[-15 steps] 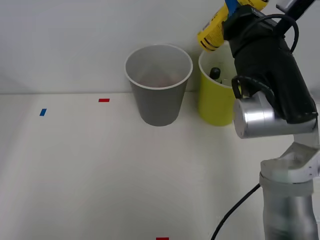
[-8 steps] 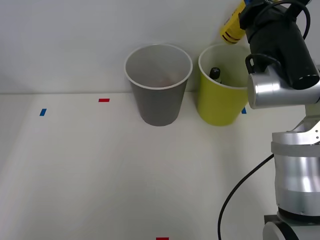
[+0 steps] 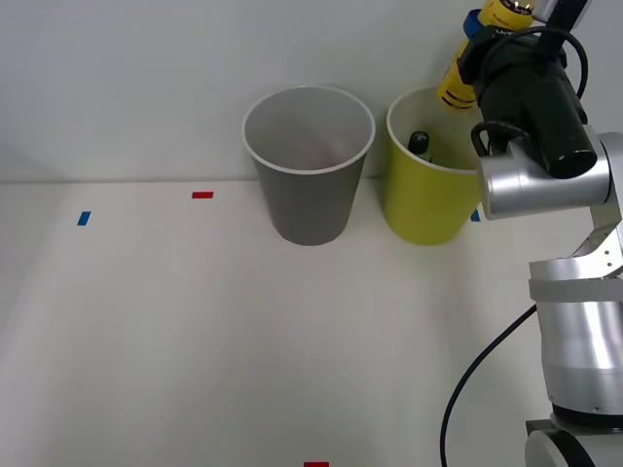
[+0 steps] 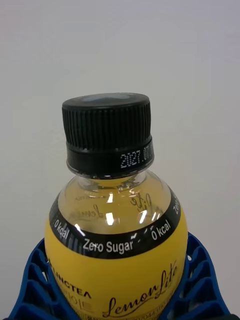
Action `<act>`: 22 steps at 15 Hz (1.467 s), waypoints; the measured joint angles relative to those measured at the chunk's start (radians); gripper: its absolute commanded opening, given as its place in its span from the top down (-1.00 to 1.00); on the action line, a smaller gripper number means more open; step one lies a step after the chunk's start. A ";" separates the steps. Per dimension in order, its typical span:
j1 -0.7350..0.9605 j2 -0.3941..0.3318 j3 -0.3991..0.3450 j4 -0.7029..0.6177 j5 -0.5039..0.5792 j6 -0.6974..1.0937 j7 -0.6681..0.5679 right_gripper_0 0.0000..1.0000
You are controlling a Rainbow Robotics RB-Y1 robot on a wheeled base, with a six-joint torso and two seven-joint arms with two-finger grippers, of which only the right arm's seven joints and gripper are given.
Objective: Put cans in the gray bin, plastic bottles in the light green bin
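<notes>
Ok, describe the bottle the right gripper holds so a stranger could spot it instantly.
Find the two cup-shaped bins at the table's back edge, the gray bin and the light green bin. Above the green one, the right gripper holds the yellow bottle: black cap, "Zero Sugar" band, clamped between blue ribbed fingers.

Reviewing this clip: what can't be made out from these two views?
- Front view: the right gripper is covered by its own black wrist; the yellow bottle is half hidden.
- Front view: the light green bin wall hides all but a black cap.
- Wrist view: the yellow bottle is cut off at the edge.
</notes>
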 measured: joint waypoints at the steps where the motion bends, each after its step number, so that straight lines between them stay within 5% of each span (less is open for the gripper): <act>1: 0.000 0.000 0.003 0.000 -0.001 0.000 0.004 1.00; 4: 0.001 0.000 0.007 0.001 -0.001 0.001 0.012 1.00; 6: 0.004 -0.001 0.010 0.001 -0.001 0.000 0.013 0.06; 7: 0.006 -0.001 0.013 0.001 -0.001 0.000 0.013 -0.65; 8: 0.007 -0.002 0.014 0.001 -0.001 0.000 0.013 -1.00; 22: 0.013 -0.002 0.028 0.000 -0.055 0.000 0.002 -1.00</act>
